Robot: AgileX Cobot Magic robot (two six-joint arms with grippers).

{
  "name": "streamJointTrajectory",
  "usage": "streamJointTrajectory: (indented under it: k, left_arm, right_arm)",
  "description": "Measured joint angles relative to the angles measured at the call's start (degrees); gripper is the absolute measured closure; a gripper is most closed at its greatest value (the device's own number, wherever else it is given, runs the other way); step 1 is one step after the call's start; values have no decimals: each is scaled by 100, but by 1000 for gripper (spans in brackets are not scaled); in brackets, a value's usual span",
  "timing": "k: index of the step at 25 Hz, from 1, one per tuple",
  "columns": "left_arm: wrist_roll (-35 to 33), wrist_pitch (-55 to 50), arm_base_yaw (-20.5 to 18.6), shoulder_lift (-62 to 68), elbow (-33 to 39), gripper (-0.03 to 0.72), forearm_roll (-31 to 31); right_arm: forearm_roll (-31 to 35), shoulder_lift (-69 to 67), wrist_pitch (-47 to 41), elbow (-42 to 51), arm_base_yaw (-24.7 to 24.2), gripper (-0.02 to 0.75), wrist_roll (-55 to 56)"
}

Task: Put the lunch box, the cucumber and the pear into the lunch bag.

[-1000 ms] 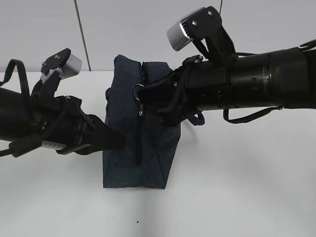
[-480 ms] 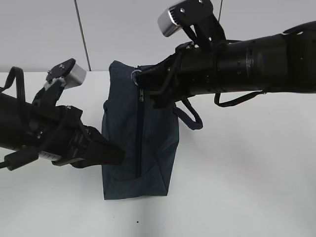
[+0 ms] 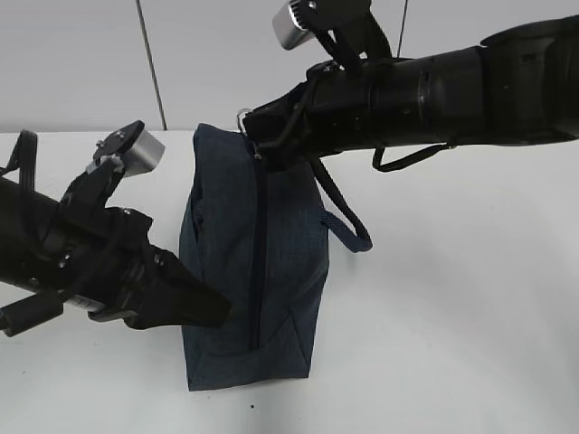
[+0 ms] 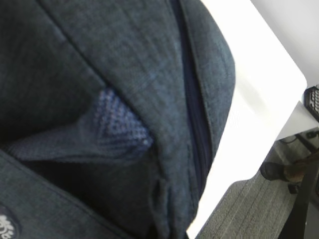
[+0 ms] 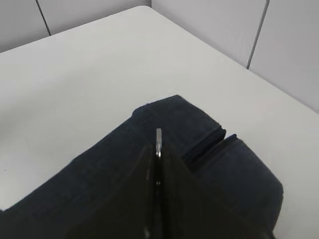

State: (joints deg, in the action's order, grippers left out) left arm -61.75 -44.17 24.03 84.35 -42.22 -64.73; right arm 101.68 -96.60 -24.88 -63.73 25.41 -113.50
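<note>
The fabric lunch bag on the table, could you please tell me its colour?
The boxy fabric lunch bag is dark navy blue, clearest in the exterior view.

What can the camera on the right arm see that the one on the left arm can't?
Only the right wrist view shows the metal ring pull pinched between that arm's shut fingers, with open white table beyond. Only the left wrist view shows a lighter woven strap patch and the floor below. Both show the navy bag close up.
</note>
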Motion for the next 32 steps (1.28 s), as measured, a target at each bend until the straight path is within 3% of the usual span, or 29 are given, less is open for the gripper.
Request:
streamJointTrajectory:
  k: [3, 8, 21, 32]
  left_arm:
    - [42, -46, -11, 0, 0, 697, 111]
    - [60, -166, -15, 0, 0, 697, 153]
    - [65, -348, -15, 0, 0, 697, 239]
    - [65, -408, -15, 0, 0, 697, 239]
  right_arm:
    - [0, -161, -150, -159, -147, 732, 14]
    - [-50, -548, -1109, -505, -687, 732, 367]
    - [-1500, -1641, -2691, -1970, -1263, 732, 2401]
    - [-1969, -2761, -4189, -3391, -1774, 732, 3972]
